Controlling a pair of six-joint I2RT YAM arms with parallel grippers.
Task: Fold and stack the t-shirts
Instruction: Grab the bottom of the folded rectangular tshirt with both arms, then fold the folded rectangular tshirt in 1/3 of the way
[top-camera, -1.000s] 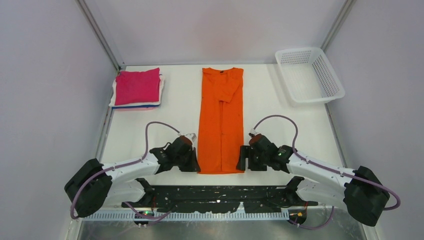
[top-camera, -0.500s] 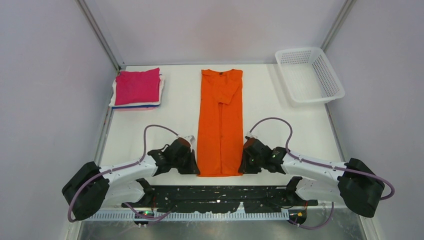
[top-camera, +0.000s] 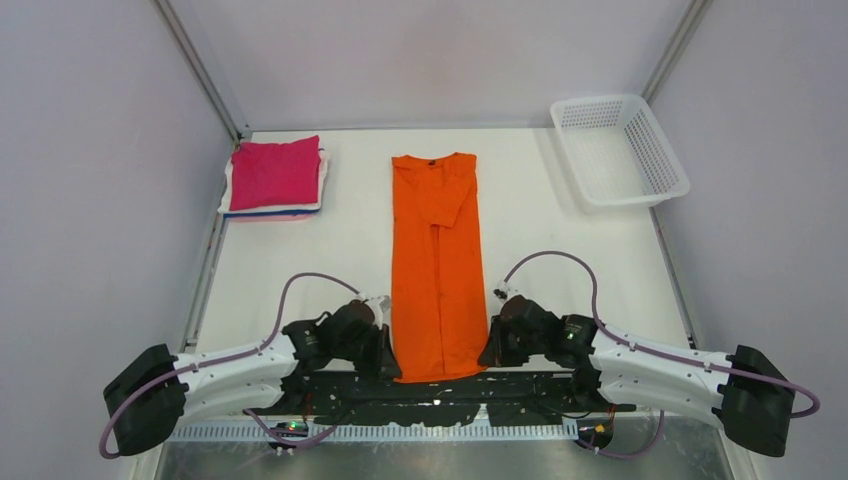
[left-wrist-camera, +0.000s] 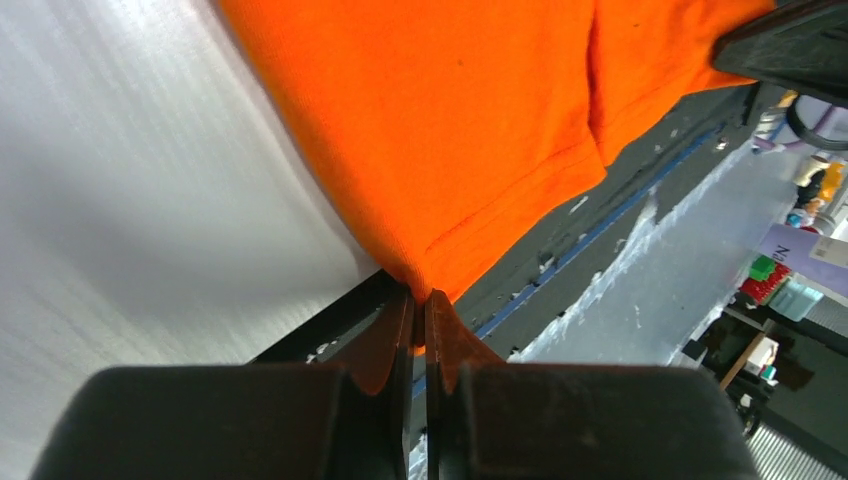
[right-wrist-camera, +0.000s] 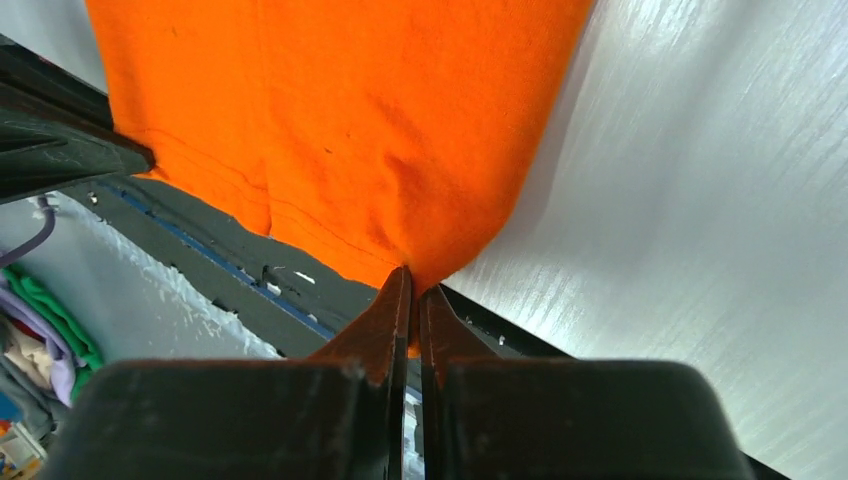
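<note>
An orange t-shirt lies as a long narrow strip down the middle of the table, sleeves folded in, its hem hanging over the near edge. My left gripper is shut on the hem's left corner. My right gripper is shut on the hem's right corner. A magenta-pink t-shirt lies folded on top of a stack of folded t-shirts at the far left, white and blue edges showing beneath it.
A white lattice basket stands at the far right corner. The black base plate runs along the near edge under the hem. Grey walls close in the table on the left, right and back.
The right gripper has shut on the hem's right corner. Both grippers have drawn back toward the near edge, dragging the orange t-shirt with them so its hem now overhangs the table.
</note>
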